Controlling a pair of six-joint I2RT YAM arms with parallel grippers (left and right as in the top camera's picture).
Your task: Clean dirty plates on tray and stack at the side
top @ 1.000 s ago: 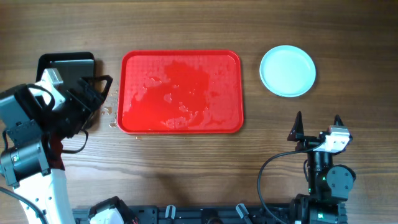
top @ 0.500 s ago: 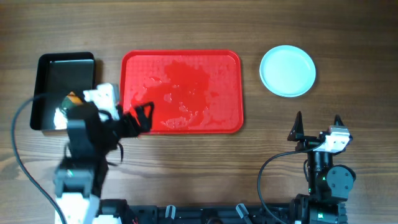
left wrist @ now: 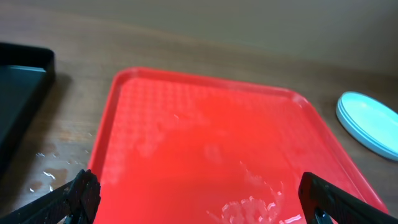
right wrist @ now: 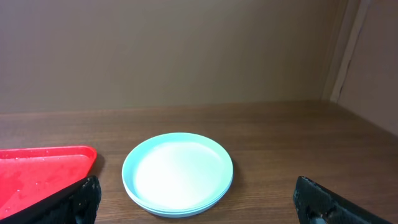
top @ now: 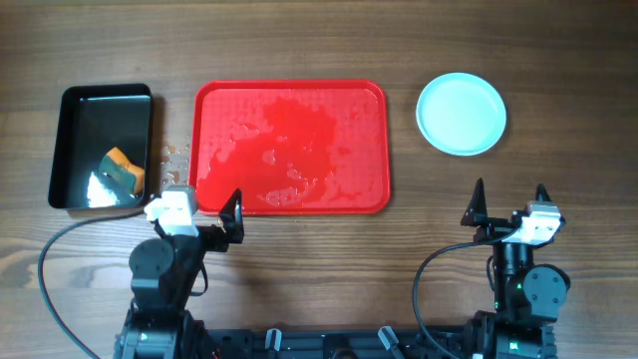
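Observation:
The plates (top: pixel 461 114) lie stacked on the wood at the right, pale mint and clean-looking; they also show in the right wrist view (right wrist: pixel 178 171) and the left wrist view (left wrist: pixel 373 121). The red tray (top: pixel 289 148) holds no plates, only water streaks; it also shows in the left wrist view (left wrist: pixel 205 124) and the right wrist view (right wrist: pixel 37 171). My left gripper (top: pixel 202 206) is open and empty at the tray's near left corner, as the left wrist view (left wrist: pixel 202 200) shows. My right gripper (top: pixel 509 194) is open and empty in front of the plates, also in its wrist view (right wrist: pixel 199 202).
A black tray (top: pixel 103 148) stands left of the red tray, with an orange and green sponge (top: pixel 122 172) and water in it. Water drops (top: pixel 174 155) lie on the wood between the two trays.
My left arm has drawn back from over the black tray to the table's front, by the red tray's near left corner. The sponge now shows in the black tray. The right arm has not moved.

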